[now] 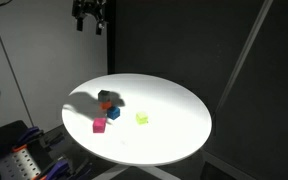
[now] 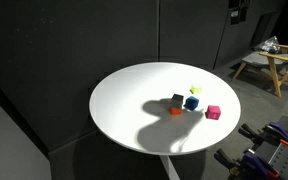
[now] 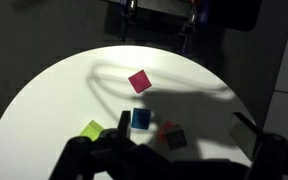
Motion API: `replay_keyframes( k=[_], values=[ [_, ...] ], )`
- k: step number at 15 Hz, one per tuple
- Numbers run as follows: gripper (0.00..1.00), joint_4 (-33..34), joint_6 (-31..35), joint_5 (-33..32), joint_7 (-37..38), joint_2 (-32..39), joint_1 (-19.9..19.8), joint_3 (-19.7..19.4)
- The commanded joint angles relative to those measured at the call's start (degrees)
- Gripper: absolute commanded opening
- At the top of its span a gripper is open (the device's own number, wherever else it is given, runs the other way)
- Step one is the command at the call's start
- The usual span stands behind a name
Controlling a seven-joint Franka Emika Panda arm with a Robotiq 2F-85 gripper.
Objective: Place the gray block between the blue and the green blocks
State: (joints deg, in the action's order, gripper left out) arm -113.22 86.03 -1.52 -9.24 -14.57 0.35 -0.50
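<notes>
Height to spare: my fingers (image 3: 183, 132) hang well above the table (image 1: 174, 135), spread wide, holding nothing. Down there the gray block (image 2: 177, 100) rests on top of the red block (image 2: 174, 110), just beside the blue block (image 2: 191, 103); the green block (image 2: 195, 91) sits apart. Best drop straight, straddle gray's free sides, don't nudge red or blue

Pink block (image 1: 100, 125) and orange block (image 2: 175, 111) on a round white table (image 1: 174, 108)

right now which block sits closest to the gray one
The orange block, right under the gray block; blue block, pink block and green block lie farther off.
</notes>
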Motion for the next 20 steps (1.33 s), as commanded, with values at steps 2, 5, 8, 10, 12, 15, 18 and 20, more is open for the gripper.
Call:
replay_keyframes(
  k=[2, 5, 8, 10, 12, 15, 18, 20],
  values=[
    [1.00, 0.13, -0.11, -0.03, 0.05, -0.04, 0.18, -0.15],
    [1.00, 0.13, -0.11, -0.03, 0.05, -0.06, 0.18, -0.14],
    [1.00, 0.13, -0.11, -0.03, 0.05, -0.06, 0.18, -0.14],
    [1.00, 0.05, 0.25, 0.01, -0.05, 0.07, 0.24, -0.11],
    [1.00, -0.11, 1.20, 0.17, -0.76, 0.60, 0.41, -0.09],
    [1.00, -0.65, 4.31, -0.67, -2.08, 1.69, 0.98, 0.46],
    [1.00, -2.04, 9.45, -1.77, -3.88, 2.98, 2.01, 1.41],
    [1.00, -3.17, 13.23, -3.11, -5.10, 4.05, 2.84, 2.20]
  ],
)
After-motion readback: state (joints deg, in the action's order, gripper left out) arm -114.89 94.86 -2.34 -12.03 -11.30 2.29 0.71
